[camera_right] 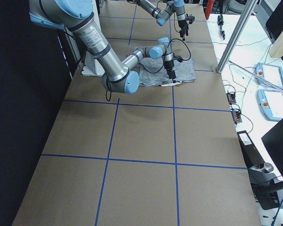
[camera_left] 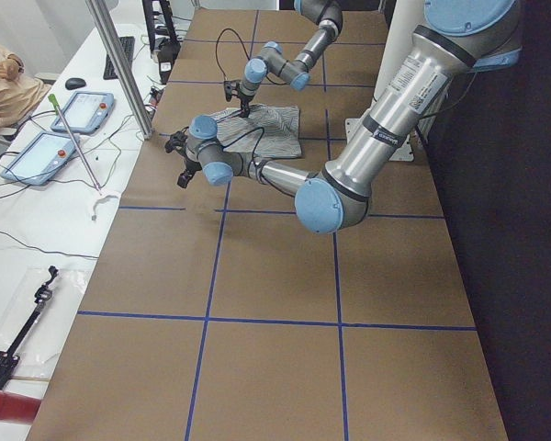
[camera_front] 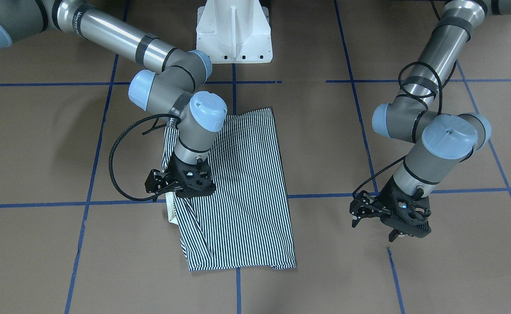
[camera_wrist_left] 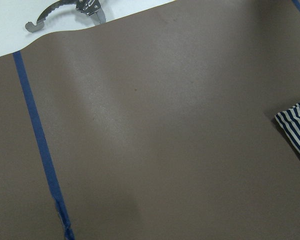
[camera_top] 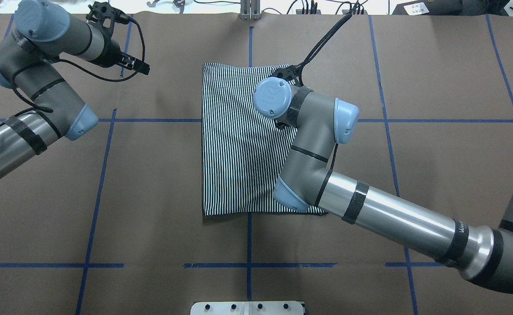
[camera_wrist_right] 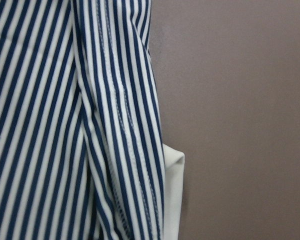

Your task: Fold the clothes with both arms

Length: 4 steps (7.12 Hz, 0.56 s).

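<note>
The striped polo shirt (camera_front: pixel 238 183) (camera_top: pixel 234 144) lies folded into a tall rectangle on the brown table, mid-way between the arms. One side is turned over the body, and a cream collar (camera_front: pixel 171 213) (camera_wrist_right: pixel 172 190) peeks out at that edge. My right gripper (camera_front: pixel 183 194) is down at this folded edge near the collar. Its fingers are open, so they do not hold the cloth. My left gripper (camera_front: pixel 397 235) (camera_top: pixel 140 65) hovers open and empty over bare table, well to the side of the shirt. A corner of the shirt (camera_wrist_left: pixel 297 127) shows in the left wrist view.
The white pedestal base (camera_front: pixel 233 35) stands at the robot's side of the table. Blue tape lines (camera_top: pixel 248 264) grid the brown surface. A white bench beyond the far edge holds a metal tool (camera_wrist_left: pixel 65 12) and tablets (camera_left: pixel 60 138), with a person's sleeve (camera_left: pixel 0 83) nearby.
</note>
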Each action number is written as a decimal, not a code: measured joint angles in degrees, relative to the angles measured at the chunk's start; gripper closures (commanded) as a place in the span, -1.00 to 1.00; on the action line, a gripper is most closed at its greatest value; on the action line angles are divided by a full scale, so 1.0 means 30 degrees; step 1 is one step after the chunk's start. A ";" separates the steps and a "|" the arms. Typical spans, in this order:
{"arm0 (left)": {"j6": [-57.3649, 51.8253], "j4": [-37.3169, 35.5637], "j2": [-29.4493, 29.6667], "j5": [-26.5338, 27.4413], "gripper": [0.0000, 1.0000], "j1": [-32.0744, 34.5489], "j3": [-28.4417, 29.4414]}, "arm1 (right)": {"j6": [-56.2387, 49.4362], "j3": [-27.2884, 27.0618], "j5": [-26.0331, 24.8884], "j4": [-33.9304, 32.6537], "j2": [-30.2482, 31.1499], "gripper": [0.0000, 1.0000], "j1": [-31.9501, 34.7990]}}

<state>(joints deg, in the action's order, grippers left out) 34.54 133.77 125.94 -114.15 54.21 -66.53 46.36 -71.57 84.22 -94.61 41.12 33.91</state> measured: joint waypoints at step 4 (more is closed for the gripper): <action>0.0001 0.0028 0.0052 -0.0006 -1.00 -0.0022 -0.0084 | -0.1974 0.0300 0.0252 0.0100 0.0619 -1.00 0.1780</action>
<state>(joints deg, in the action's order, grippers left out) 34.54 133.85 126.10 -114.17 54.15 -66.79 40.44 -70.67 84.98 -94.31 42.98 39.25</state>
